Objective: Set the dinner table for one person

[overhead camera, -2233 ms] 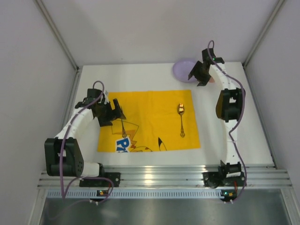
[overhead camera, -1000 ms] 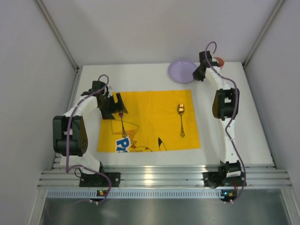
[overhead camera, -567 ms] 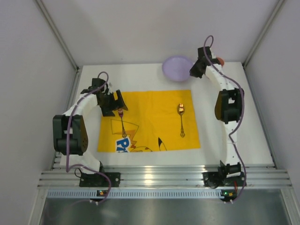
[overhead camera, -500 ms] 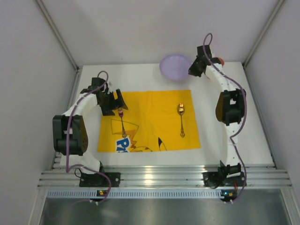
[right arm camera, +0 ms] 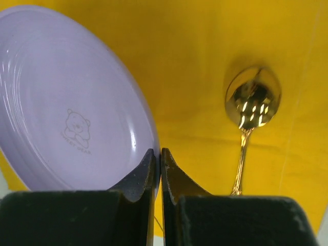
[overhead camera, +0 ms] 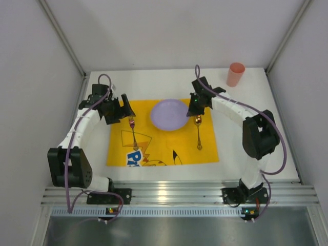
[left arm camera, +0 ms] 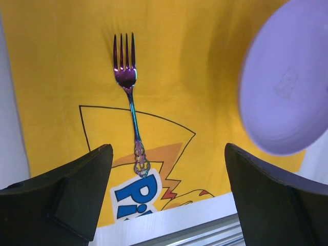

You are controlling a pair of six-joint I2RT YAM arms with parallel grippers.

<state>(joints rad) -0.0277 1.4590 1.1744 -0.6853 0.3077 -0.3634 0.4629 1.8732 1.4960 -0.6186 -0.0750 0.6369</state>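
A lilac plate (overhead camera: pixel 169 115) hangs over the middle of the yellow placemat (overhead camera: pixel 161 146) on the white dinner table (overhead camera: pixel 154 84). My right gripper (overhead camera: pixel 195 109) is shut on the plate's right rim (right arm camera: pixel 154 154); the plate (right arm camera: pixel 66 102) shows a small bear print. A gold spoon (overhead camera: pixel 198 130) lies on the mat right of the plate, bowl (right arm camera: pixel 252 102) toward the back. A iridescent fork (overhead camera: pixel 133 134) lies on the mat's left part (left arm camera: pixel 129 102). My left gripper (overhead camera: pixel 123 110) stands open above the fork's tines, holding nothing. The plate's edge (left arm camera: pixel 279 82) shows at the right of the left wrist view.
A salmon-pink cup (overhead camera: pixel 235 74) stands upright at the table's back right corner. Grey walls close in the table on three sides. An aluminium rail (overhead camera: pixel 174 195) runs along the near edge, with both arm bases on it.
My right gripper has carried the plate from the back of the table forward and left, over the placemat between fork and spoon. The cup is now uncovered. The left arm shifted slightly back.
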